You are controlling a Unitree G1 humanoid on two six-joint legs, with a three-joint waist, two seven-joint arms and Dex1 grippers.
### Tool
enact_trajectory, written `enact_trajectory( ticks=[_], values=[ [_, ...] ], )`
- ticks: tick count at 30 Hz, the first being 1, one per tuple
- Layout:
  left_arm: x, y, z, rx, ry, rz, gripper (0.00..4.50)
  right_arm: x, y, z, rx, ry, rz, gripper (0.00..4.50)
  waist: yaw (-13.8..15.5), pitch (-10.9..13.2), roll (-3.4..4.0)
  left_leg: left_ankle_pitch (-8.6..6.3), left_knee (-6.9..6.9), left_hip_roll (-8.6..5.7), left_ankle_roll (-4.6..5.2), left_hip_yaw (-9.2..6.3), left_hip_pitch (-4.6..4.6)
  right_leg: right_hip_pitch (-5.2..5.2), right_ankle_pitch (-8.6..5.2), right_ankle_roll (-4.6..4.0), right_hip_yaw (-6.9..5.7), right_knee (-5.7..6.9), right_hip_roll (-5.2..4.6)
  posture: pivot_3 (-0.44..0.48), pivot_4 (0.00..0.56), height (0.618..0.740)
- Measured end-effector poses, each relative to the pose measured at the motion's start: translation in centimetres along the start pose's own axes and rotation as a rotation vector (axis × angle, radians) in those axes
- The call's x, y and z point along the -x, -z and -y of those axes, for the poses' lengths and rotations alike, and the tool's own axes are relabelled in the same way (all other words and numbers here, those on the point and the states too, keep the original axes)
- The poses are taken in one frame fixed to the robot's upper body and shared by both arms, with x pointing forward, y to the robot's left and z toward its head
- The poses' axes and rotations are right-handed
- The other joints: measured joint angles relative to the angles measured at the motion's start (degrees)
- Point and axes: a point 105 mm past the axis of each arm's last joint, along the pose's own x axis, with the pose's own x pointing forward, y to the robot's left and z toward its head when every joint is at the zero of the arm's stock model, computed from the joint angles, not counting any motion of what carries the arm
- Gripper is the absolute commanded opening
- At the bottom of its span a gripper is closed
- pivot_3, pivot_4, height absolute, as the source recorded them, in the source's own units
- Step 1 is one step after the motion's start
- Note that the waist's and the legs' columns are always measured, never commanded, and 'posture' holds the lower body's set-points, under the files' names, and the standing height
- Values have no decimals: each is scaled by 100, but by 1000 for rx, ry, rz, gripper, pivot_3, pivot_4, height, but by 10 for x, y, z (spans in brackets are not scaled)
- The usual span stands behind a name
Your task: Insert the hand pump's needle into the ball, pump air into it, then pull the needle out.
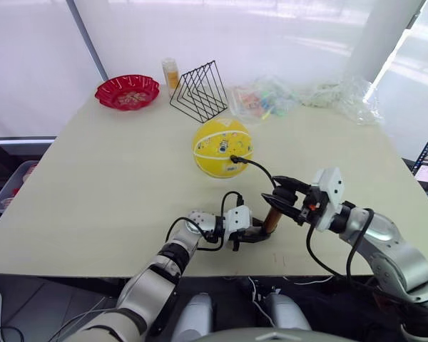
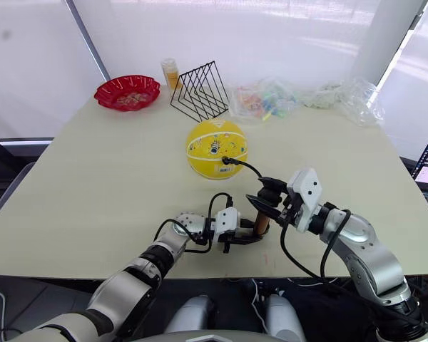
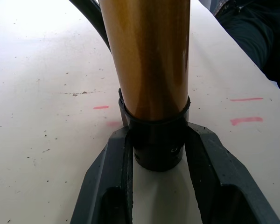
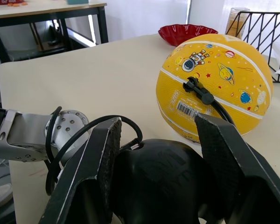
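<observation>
The hand pump (image 1: 272, 218) is being held upright near the table's (image 1: 93, 178) front edge: its black base cap is being clamped by the left gripper (image 3: 156, 154), its black handle by the right gripper (image 4: 156, 135). The needle (image 4: 192, 86) is being kept seated in the round ball (image 1: 222, 147), at 11 o'clock from the pump.

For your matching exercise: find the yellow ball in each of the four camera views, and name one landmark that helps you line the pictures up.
Left eye view: the ball sits mid-table, just above centre.
Right eye view: same spot, slightly further left.
Left wrist view: the ball is not in it.
Right wrist view: upper right.
Shared landmark: the red bowl behind the ball.
</observation>
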Motion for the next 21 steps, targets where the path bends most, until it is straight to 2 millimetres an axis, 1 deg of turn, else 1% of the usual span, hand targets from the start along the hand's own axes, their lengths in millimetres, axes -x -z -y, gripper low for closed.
enact_trajectory(
  ticks=[1, 3, 4, 5, 6, 7, 8, 10, 12, 14, 16, 21],
  values=[
    [0, 0, 0, 0, 0, 1, 1113, 0, -1, 0, 0, 0, 7, 2009, 0, 0, 0, 0, 0, 0, 0, -1, 1, -1, 0, 0, -1, 0, 0, 0, 150, 737],
    [-1, -2, -1, -2, -8, 12, 1113, 0, -15, 9, -20, 10, 28, 2009, -6, 19, 17, 0, 13, -2, 0, 5, -8, -7, 3, 3, 2, 0, -2, 0, 150, 737],
    [-1, -4, -3, 1, -15, 24, 1113, 1, -29, 13, -20, 4, 57, 2009, -3, 43, 25, 1, 28, -5, 1, 5, -15, -14, 8, 10, 4, 0, -4, 0, 150, 737],
    [-2, -6, -3, -2, -17, 32, 1113, 2, -50, 14, 6, -14, 105, 2009, 5, 74, 58, 1, 35, -7, 1, 5, -22, -16, 10, 11, 5, 4, -6, 0, 150, 737],
    [-2, -6, -3, -4, -16, 33, 1113, 4, -63, 14, 21, -28, 128, 2009, 10, 81, 65, 1, 35, -7, 1, 5, -20, -16, 9, 11, 2, 7, -6, 0, 150, 737],
    [-2, -6, -3, -5, -15, 33, 1113, 5, -68, 14, 28, -33, 138, 2009, 17, 84, 66, 1, 35, -7, 1, 1, -21, -15, 9, 10, -4, 8, -3, 0, 150, 737],
    [-2, -7, -3, -7, -13, 34, 1113, 7, -78, 15, 34, -43, 149, 2009, 24, 88, 67, 1, 35, -6, 1, -2, -22, -15, 10, 11, -10, 8, -1, 0, 150, 737],
    [-2, -7, -3, -10, -12, 35, 1113, 11, -89, 17, 36, -46, 164, 2009, 32, 93, 66, 2, 35, -7, 2, -2, -25, -16, 11, 14, -11, 8, 0, 0, 150, 737],
    [-2, -8, -4, -13, -11, 36, 1113, 13, -95, 17, 32, -49, 154, 2009, 28, 104, 73, 2, 38, -8, 2, 3, -26, -16, 10, 12, -9, 8, -1, 0, 150, 737],
    [-3, -9, -4, -17, -12, 37, 1113, 17, -110, 19, 50, -50, 171, 2009, 23, 121, 87, 1, 43, -14, 2, 8, -28, -18, 10, 12, -9, 8, -2, 0, 150, 737],
    [-3, -9, -4, -18, -10, 37, 1113, 20, -123, 18, 74, -50, 195, 2009, 26, 124, 81, 2, 43, -14, 2, 6, -30, -18, 10, 12, -11, 9, -4, 0, 150, 737],
    [-3, -10, -5, -25, -1, 37, 1113, 23, -128, 18, 54, -45, 174, 2009, 32, 136, 73, 8, 43, -20, 13, 8, -38, -28, 22, 33, -13, 8, 2, 0, 150, 737]
  ],
)
